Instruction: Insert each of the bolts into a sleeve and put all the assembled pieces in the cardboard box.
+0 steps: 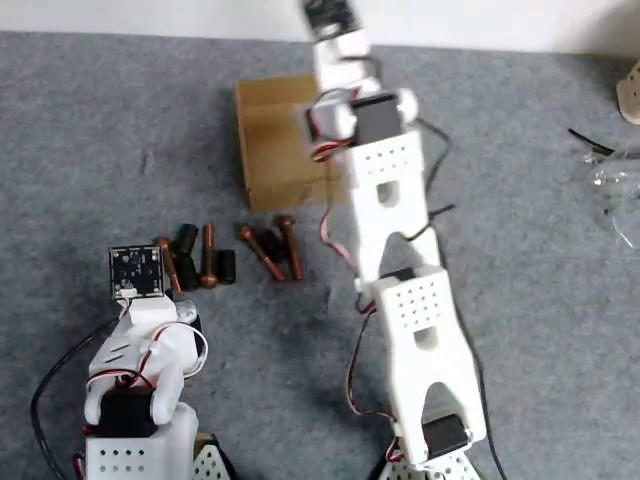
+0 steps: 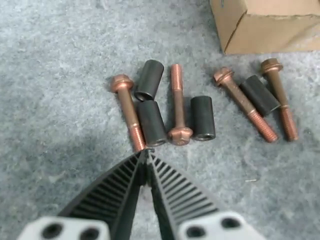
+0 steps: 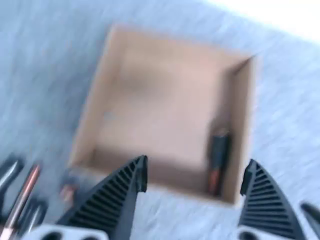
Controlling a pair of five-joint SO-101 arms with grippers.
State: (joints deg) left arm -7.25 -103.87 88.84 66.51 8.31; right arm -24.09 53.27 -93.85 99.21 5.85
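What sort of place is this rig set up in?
Probably a lab or hobby workbench, not a factory line: grey carpet-like mat, loose bolts and sleeves beside a cardboard box, stray wires at the edge.

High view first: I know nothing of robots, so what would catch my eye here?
Copper bolts and black sleeves lie scattered on the grey carpet near the cardboard box. The white right arm stretches over that box, the right gripper open above one assembled piece inside. The left gripper sits shut just short of the bolts.
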